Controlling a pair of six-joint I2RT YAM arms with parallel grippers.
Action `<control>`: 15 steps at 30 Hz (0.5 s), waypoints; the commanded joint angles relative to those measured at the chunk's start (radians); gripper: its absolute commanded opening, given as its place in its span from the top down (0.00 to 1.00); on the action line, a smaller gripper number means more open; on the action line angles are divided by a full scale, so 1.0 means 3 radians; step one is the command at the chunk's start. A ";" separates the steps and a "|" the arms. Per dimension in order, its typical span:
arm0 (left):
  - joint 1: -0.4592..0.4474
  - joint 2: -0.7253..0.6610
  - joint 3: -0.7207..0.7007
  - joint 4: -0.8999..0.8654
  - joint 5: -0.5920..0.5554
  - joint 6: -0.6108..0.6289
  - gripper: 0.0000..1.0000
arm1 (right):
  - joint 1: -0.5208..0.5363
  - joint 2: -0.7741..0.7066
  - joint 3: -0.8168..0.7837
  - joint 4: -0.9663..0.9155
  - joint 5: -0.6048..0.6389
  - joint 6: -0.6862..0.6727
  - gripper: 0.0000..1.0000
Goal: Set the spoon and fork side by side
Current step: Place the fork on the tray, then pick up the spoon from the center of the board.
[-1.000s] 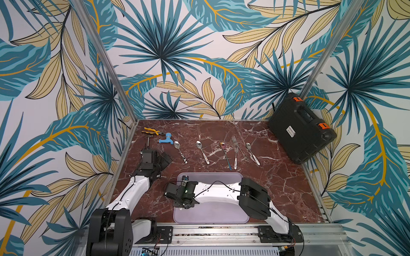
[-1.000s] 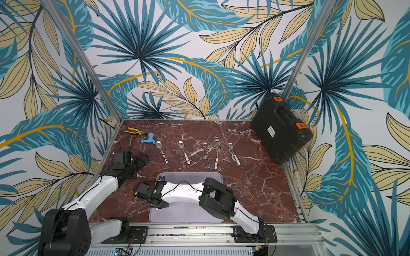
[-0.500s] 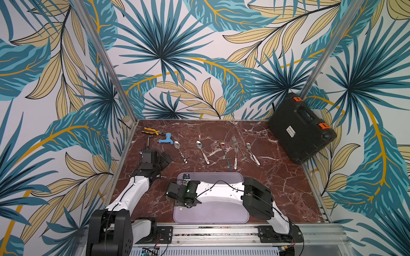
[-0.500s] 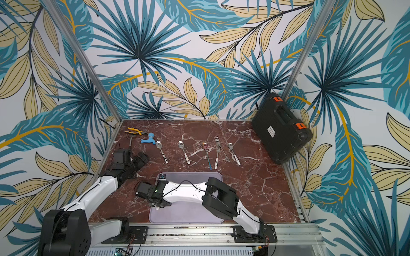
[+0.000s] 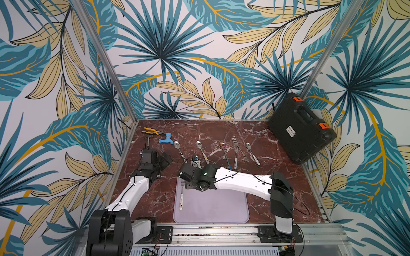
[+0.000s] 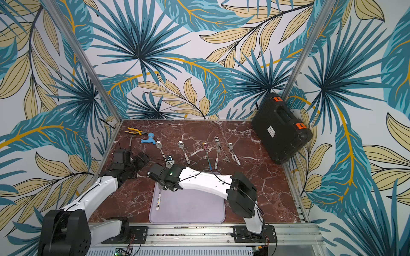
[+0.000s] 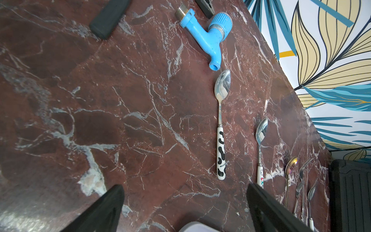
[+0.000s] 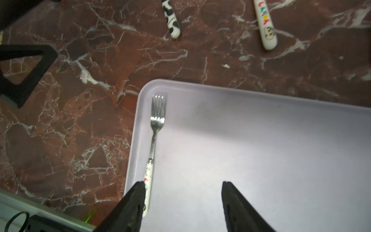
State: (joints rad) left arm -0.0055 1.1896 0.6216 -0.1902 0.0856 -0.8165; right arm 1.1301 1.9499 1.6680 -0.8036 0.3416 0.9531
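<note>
While my right gripper (image 8: 183, 183) hangs above the left end of the tray (image 8: 261, 150), its jaws stand apart with nothing between them. The fork (image 8: 154, 140) lies flat on the pale lilac tray, just inside the left rim, tines pointing far and handle near. It has a bright metal head and neck and a white handle printed with small red, green and yellow marks. In the wrist view one of my fingers (image 8: 132, 202) is right beside the handle; I cannot tell whether it touches.

The spoon (image 7: 220, 128) with the black-and-white cow-patch handle lies on the marble table (image 7: 100, 120), off the tray and just beyond its far-left corner, bowl pointing far. A second spoon (image 5: 201, 150) with a colourful printed handle lies to its right.

My left gripper (image 7: 184, 187) is spread wide and empty, above the table left of the tray.
</note>
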 commanded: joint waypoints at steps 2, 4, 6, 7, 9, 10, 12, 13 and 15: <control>0.0032 -0.0077 -0.0048 0.0092 0.0075 0.0067 0.00 | -0.0230 -0.0012 0.0048 -0.0228 0.0044 -0.0511 0.35; 0.0032 -0.0074 -0.0054 0.0101 0.0098 0.0074 0.00 | -0.0368 0.0035 0.0090 -0.0250 -0.0007 -0.0667 0.36; 0.0030 -0.0078 -0.0052 0.0109 0.0139 0.0090 0.00 | -0.0470 0.0099 0.0161 -0.0287 -0.0002 -0.0836 0.37; 0.0031 -0.0082 -0.0051 0.0117 0.0150 0.0094 0.00 | -0.0517 0.0135 0.0202 -0.0313 0.0015 -0.0906 0.37; 0.0032 -0.0090 -0.0052 0.0122 0.0159 0.0109 0.00 | -0.0630 0.0221 0.0284 -0.0336 -0.0016 -0.1082 0.38; 0.0034 -0.0090 -0.0058 0.0129 0.0162 0.0114 0.00 | -0.0684 0.0272 0.0316 -0.0339 -0.0053 -0.1149 0.38; 0.0031 -0.0085 -0.0071 0.0152 0.0169 0.0115 0.00 | -0.0809 0.0393 0.0389 -0.0317 -0.0142 -0.1288 0.41; 0.0029 -0.0076 -0.0074 0.0153 0.0168 0.0116 0.00 | -0.0848 0.0438 0.0410 -0.0300 -0.0165 -0.1339 0.42; 0.0031 -0.0069 -0.0073 0.0158 0.0172 0.0116 0.00 | -0.0948 0.0561 0.0484 -0.0268 -0.0194 -0.1456 0.42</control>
State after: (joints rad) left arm -0.0051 1.1820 0.6201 -0.1673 0.1280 -0.7975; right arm 0.8738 2.0598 1.7920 -0.8654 0.3115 0.6117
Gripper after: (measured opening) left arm 0.999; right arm 0.582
